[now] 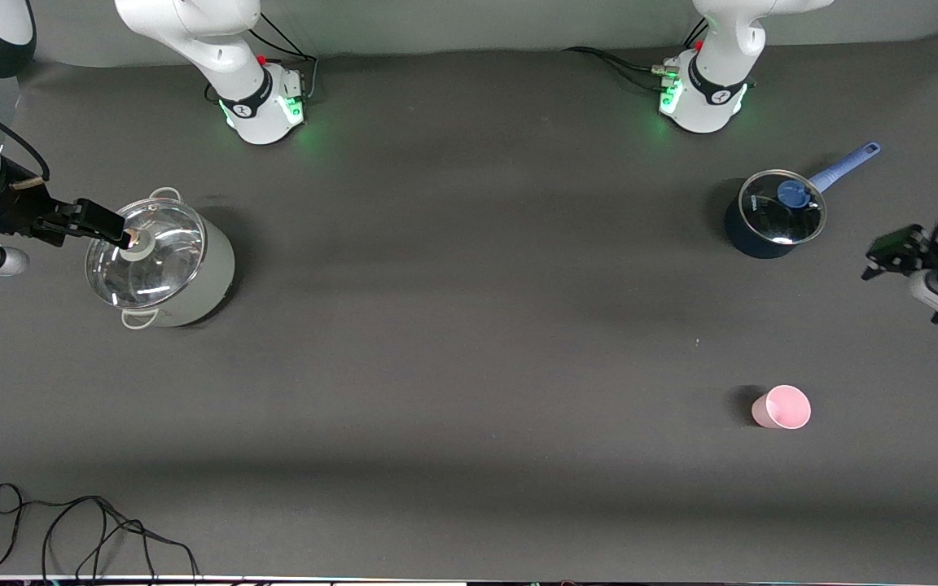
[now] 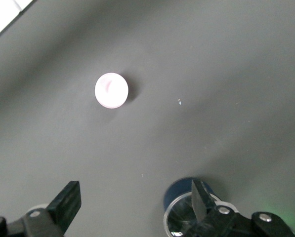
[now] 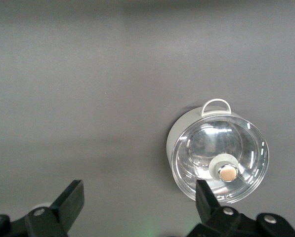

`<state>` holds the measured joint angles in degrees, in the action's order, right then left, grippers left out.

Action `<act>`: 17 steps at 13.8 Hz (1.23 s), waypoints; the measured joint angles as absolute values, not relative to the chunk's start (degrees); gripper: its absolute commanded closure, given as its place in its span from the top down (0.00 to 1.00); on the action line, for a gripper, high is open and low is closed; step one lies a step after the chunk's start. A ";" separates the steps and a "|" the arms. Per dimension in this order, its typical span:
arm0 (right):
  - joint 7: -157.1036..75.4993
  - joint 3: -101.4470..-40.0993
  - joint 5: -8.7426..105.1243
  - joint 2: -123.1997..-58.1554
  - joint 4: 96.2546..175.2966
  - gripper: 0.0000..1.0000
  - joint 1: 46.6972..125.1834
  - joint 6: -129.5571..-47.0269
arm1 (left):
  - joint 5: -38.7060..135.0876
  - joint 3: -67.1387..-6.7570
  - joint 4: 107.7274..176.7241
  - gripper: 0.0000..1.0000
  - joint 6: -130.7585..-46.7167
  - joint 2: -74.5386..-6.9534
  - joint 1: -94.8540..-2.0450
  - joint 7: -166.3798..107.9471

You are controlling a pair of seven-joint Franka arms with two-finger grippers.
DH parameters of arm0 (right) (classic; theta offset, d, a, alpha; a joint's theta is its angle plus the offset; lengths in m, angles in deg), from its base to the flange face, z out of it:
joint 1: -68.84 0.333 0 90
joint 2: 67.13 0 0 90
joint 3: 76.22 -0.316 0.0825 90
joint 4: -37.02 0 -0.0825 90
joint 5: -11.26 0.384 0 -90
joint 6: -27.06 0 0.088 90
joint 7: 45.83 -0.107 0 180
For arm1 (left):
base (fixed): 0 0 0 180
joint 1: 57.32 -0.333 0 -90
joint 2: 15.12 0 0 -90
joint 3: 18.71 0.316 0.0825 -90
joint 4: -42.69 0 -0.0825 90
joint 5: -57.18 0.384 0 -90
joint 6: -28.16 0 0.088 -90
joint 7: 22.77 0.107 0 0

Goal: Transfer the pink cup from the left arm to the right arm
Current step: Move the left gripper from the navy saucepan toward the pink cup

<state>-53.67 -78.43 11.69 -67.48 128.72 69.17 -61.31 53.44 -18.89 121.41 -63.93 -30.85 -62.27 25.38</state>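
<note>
The pink cup stands upright on the dark table toward the left arm's end, nearer to the front camera than the blue saucepan. It also shows in the left wrist view, apart from the fingers. My left gripper is open and empty, in the air over the table's end beside the saucepan. My right gripper is open and empty, in the air over the edge of the pale pot at the right arm's end.
A blue saucepan with a glass lid and a long handle stands toward the left arm's end. A pale pot with a glass lid stands toward the right arm's end. A black cable lies at the front edge.
</note>
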 measured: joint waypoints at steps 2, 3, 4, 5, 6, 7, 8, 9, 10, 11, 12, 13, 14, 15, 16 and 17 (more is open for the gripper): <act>-53.67 -78.43 11.69 -67.48 128.73 1.00 69.17 -61.31 | 45.79 -18.77 120.88 1.00 -66.67 -34.05 -67.39 37.80; -53.67 -78.43 11.69 -67.47 128.73 1.00 69.17 -61.31 | 41.72 -18.72 120.87 1.00 -67.18 -35.87 -70.27 44.07; -53.67 -78.43 11.69 -67.48 128.73 1.00 69.17 -61.31 | 37.94 -18.68 120.85 1.00 -67.27 -37.83 -72.97 49.94; -53.67 -78.43 11.69 -67.48 128.73 1.00 69.17 -61.31 | 34.03 -18.68 120.87 1.00 -67.30 -39.97 -75.51 56.00; -53.67 -78.43 11.69 -67.47 128.74 1.00 69.16 -61.31 | 30.38 -18.68 120.91 1.00 -67.29 -42.22 -77.63 61.56; -53.67 -78.43 11.69 -67.47 128.74 1.00 69.17 -61.31 | 27.09 -18.67 120.96 1.00 -67.28 -44.61 -79.43 66.39; -53.67 -78.43 11.69 -67.47 128.75 1.00 69.16 -61.31 | 23.70 -18.69 120.99 1.00 -67.26 -47.24 -81.13 71.05; -53.67 -78.43 11.69 -67.48 128.76 1.00 69.16 -61.31 | 20.34 -18.73 121.03 1.00 -67.23 -49.87 -82.50 75.46; -53.67 -78.43 11.69 -67.47 128.76 1.00 69.16 -61.31 | 17.48 -18.76 121.06 1.00 -67.32 -52.49 -83.54 79.72; -53.67 -78.43 11.69 -67.48 128.77 1.00 69.16 -61.31 | 15.18 -18.77 121.09 1.00 -67.68 -55.02 -84.45 84.14; -53.67 -78.43 11.69 -67.48 128.77 1.00 69.16 -61.31 | 13.03 -18.78 121.13 1.00 -68.32 -57.41 -85.28 88.56; -53.67 -78.43 11.69 -67.47 128.77 1.00 69.16 -61.31 | 10.75 -18.79 121.19 1.00 -68.64 -59.59 -86.21 92.63; -53.67 -78.44 11.69 -67.48 128.78 1.00 69.16 -61.31 | 8.73 -18.79 121.28 1.00 -68.70 -61.40 -87.00 96.21; -53.67 -78.44 11.69 -67.48 128.78 1.00 69.16 -61.31 | 6.92 -18.82 121.41 1.00 -68.71 -63.04 -87.60 99.63; -53.67 -78.44 11.69 -67.48 128.79 1.00 69.17 -61.31 | 5.35 -18.84 121.58 1.00 -68.71 -64.43 -87.93 102.25; -53.67 -78.44 11.69 -67.48 128.80 1.00 69.16 -61.31 | 3.93 -18.85 121.86 1.00 -68.71 -65.61 -88.05 104.20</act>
<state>-53.67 -78.44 11.69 -67.48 128.80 69.16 -61.31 3.93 -18.85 121.86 -68.71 -65.61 -88.05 104.20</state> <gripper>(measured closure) 0.000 0.000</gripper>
